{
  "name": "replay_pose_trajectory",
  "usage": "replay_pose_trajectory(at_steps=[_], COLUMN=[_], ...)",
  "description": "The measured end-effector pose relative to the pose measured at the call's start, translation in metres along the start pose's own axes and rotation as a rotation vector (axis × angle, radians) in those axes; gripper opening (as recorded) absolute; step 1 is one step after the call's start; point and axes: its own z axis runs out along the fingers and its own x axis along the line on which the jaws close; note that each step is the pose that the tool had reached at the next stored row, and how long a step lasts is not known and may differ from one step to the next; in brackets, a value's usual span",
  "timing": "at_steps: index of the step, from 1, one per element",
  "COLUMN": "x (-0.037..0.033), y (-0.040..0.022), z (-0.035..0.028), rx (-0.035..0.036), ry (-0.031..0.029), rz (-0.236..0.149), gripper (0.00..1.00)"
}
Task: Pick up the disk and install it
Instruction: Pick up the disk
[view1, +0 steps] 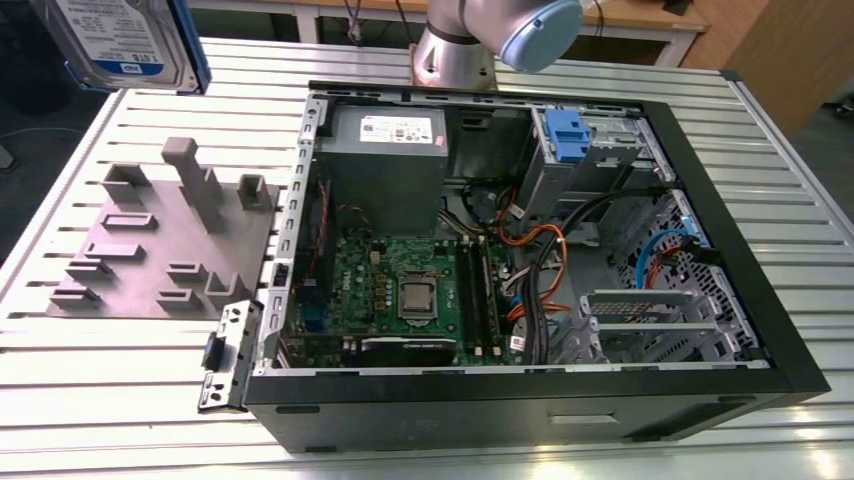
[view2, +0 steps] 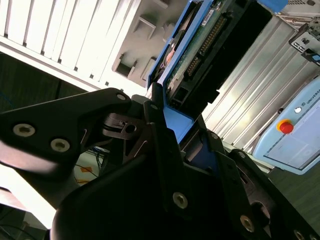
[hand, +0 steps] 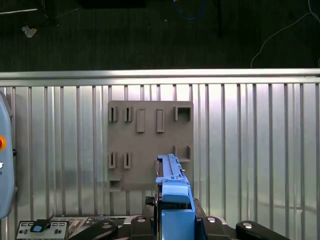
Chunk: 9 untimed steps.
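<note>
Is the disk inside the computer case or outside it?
Outside. The gripper is shut on the disk, at the exterior view's left of the open computer case.

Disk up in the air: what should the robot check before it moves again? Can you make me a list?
1. Disk held by the tool: ok, the tool is shut on it in both wrist views.
2. Disk off the grey holder: ok, it hangs well above it.
3. Disk straight in the tool: ok, it looks straight and edge-on in the first wrist view.
4. Case open: ok, the side is off and the insides show.
5. Bay free, by the blue latch: cannot tell.
6. Cables out of the way: cannot tell, a bundle lies just beside the bay.
</note>
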Motion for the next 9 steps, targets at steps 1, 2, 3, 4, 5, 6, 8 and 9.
replay_pose_trajectory(at_steps=[1, 2, 3, 4, 5, 6, 8, 9], x=[0.0022, 0.0048, 0.0078, 0.0105, 0.0135, 0.0159, 0.0195, 0.0207], y=[-0.0001, -0.0002, -0.0005, -0.0006, -0.0010, -0.0015, -0.0034, -0.0050], z=[0.0000, 0.0000, -0.0001, 0.0000, -0.0002, -0.0002, -0.0002, -0.0002], rx=[0.0001, 0.0001, 0.0000, 0.0002, 0.0000, 0.0000, 0.0001, 0.0001], ry=[-0.0001, -0.0001, -0.0001, -0.0001, 0.0000, 0.0000, 0.0000, 0.0000], rz=[0.000, 0.000, 0.000, 0.000, 0.000, 0.000, 0.000, 0.000], gripper=[0.36, 0.36, 0.36, 0.36, 0.36, 0.36, 0.36, 0.36])
